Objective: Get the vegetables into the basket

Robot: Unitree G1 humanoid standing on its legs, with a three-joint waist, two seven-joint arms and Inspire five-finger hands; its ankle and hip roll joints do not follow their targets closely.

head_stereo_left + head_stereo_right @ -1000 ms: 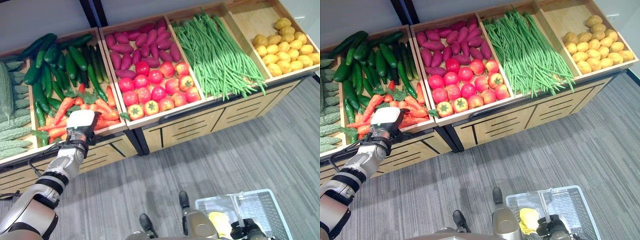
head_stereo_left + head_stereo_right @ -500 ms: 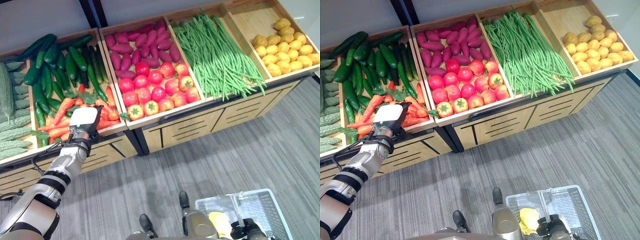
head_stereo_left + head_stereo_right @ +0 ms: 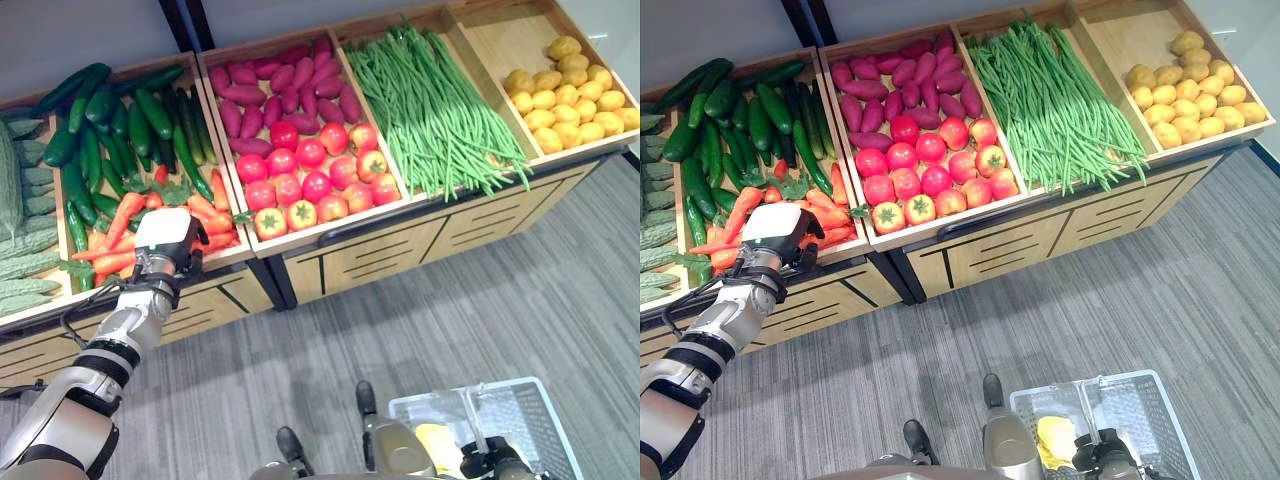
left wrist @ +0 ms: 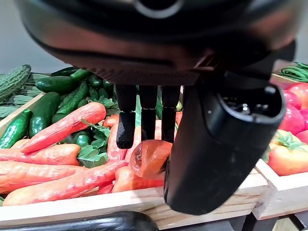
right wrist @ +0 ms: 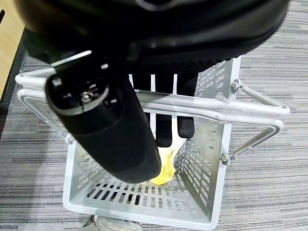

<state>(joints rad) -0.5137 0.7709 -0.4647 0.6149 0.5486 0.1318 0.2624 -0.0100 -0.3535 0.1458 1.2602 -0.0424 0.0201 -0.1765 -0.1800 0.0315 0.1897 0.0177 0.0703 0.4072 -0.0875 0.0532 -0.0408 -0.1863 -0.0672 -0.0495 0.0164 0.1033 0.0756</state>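
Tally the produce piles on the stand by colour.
Green: 3 (gourds, cucumbers, beans)
Red: 1 (tomatoes)
Purple-red: 1 (sweet potatoes)
Orange: 1 (carrots)
Yellow: 1 (potatoes)
Total: 7 piles
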